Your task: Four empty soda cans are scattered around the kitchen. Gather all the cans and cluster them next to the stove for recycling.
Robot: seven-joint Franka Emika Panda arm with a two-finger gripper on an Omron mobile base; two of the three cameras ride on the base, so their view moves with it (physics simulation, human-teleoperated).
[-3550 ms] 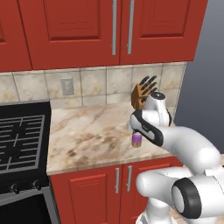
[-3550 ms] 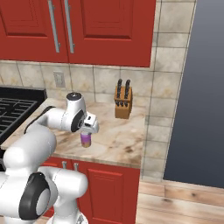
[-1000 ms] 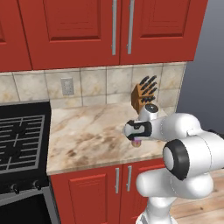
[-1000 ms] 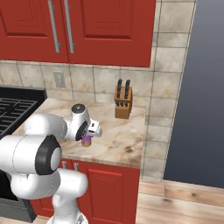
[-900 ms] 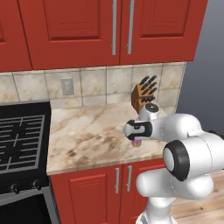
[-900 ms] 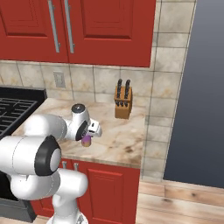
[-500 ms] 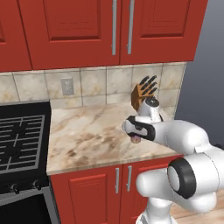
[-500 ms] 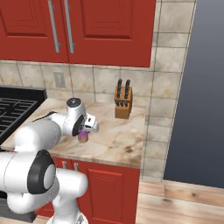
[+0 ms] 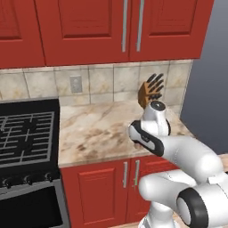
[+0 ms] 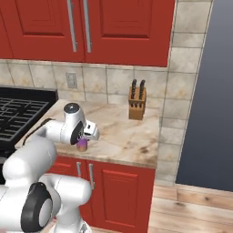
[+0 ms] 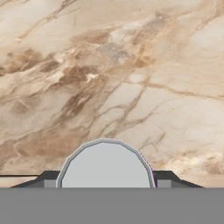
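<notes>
While gripped, one purple can [image 10: 82, 144] shows.

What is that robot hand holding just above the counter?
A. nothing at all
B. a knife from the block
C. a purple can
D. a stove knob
C. In the right base view a purple can hangs under the gripper above the counter; the hand view shows its silvery top between the fingertips.

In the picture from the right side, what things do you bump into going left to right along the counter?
Stove → gripper holding the purple can → knife block.
</notes>
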